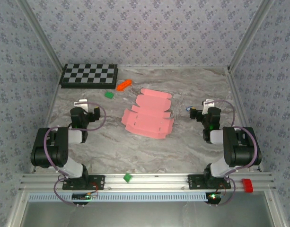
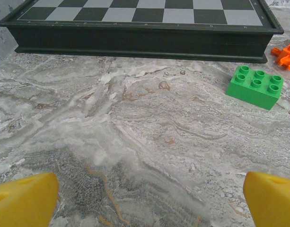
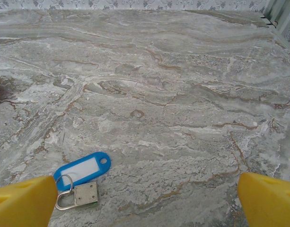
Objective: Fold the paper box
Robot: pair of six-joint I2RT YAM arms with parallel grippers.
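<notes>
The pink paper box (image 1: 147, 116) lies unfolded, flat on the table's middle.

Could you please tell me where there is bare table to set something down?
Bare: the near strip between the paper box and the front rail, and the far right beyond the right hand. Crowded: around chessboard, orange block, green block.

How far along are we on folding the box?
Nothing looks folded yet: the paper box lies spread out as an open sheet. Nothing is in hand: the left gripper and right gripper are open, well apart from it. All the folding is left.
</notes>
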